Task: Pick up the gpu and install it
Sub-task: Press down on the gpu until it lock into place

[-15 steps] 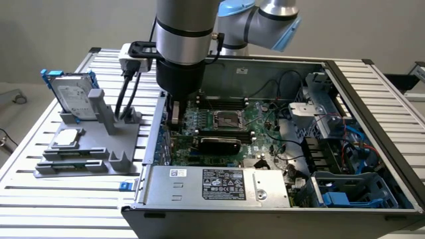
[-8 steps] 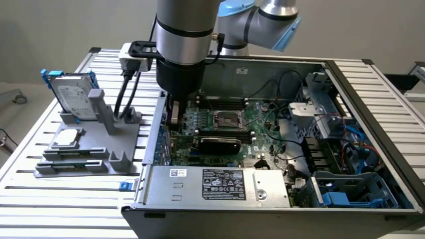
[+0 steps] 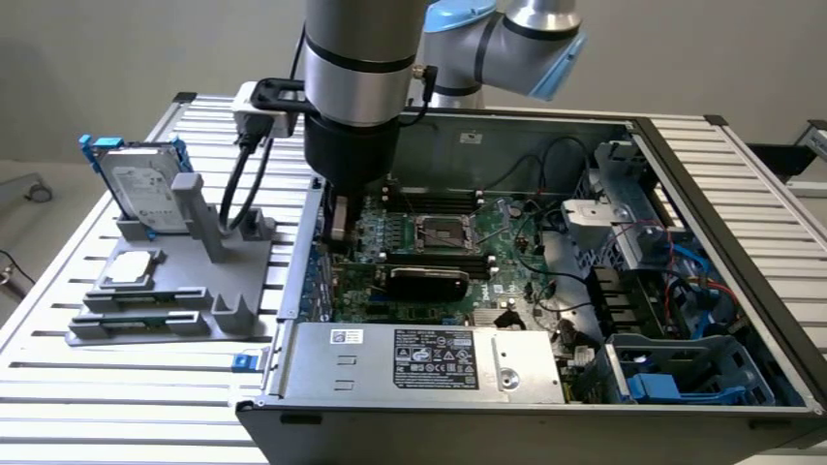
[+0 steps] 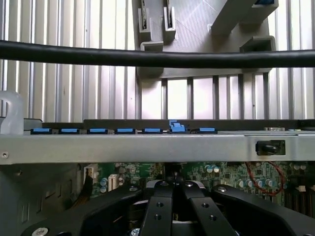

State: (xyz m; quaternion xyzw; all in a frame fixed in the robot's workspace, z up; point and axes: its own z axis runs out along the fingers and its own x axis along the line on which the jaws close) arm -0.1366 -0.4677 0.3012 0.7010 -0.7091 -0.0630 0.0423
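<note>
The gpu point(image 3: 427, 281) shows its black rounded cooler cover and sits on the green motherboard point(image 3: 505, 218) inside the open computer case, just in front of the processor socket. My gripper point(image 3: 339, 231) hangs down inside the case, close to the case wall on the exterior view's left, a little behind and to the left of the gpu and apart from it. In the wrist view the gripper point(image 4: 173, 186) has its black fingers point(image 4: 158, 206) drawn together, with nothing visible between them, above the motherboard.
A grey holder point(image 3: 168, 320) on the slatted table carries the silver hard drive point(image 3: 142, 189) in a blue frame and the square processor chip point(image 3: 134, 269). The power supply point(image 3: 420, 363) fills the left part of the case front. A black cable point(image 4: 157, 56) crosses over the grey holder.
</note>
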